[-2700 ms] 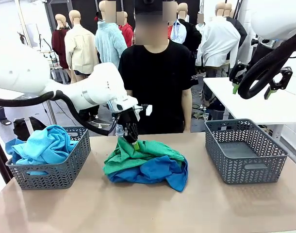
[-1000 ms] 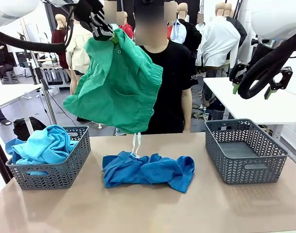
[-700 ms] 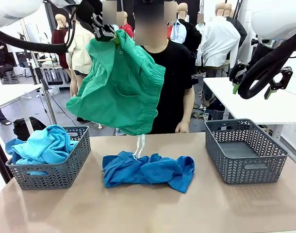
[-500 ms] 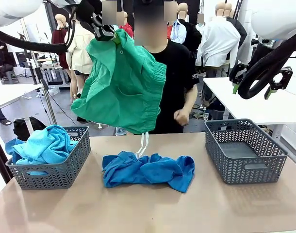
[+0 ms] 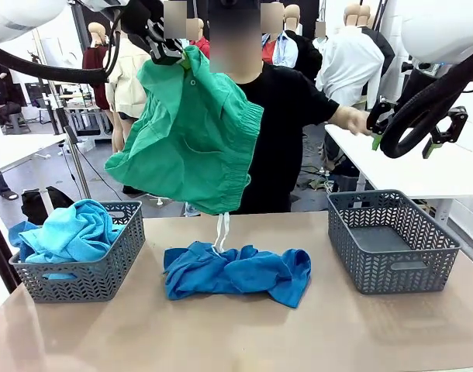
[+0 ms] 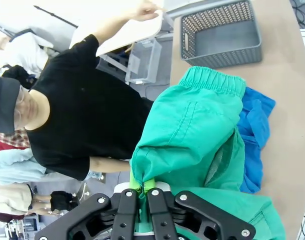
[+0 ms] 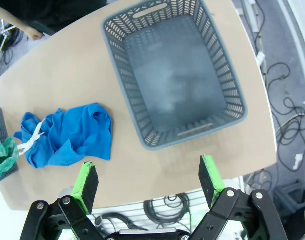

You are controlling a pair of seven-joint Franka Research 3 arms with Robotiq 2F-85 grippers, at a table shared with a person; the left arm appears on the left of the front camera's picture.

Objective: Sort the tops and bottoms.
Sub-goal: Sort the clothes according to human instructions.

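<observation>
The bottoms (image 5: 194,132), an emerald-green garment, hang high over the table's middle with my left gripper (image 5: 165,43) shut on their top edge. In the left wrist view the pads of the left gripper (image 6: 142,187) pinch a fold of the bottoms (image 6: 192,130). One of the tops, royal blue (image 5: 236,271), lies bunched on the table below; a white drawstring dangles onto it. The sky-blue top (image 5: 70,232) fills the left basket (image 5: 105,271). My right gripper (image 7: 148,176) stands open and holds nothing, high above the right basket (image 7: 142,135) and the royal blue top (image 7: 67,135).
The grey right basket (image 5: 391,267) holds nothing. A person in a black shirt stands at the far side, one hand (image 5: 351,118) stretched out toward the right arm (image 5: 422,101). A white table (image 5: 407,167) stands behind at the right.
The person's arm has risen from beside the body and now stretches toward picture right. The green garment sways a little under the left gripper. My left arm has risen, lifting the green garment; my right arm has not moved.
</observation>
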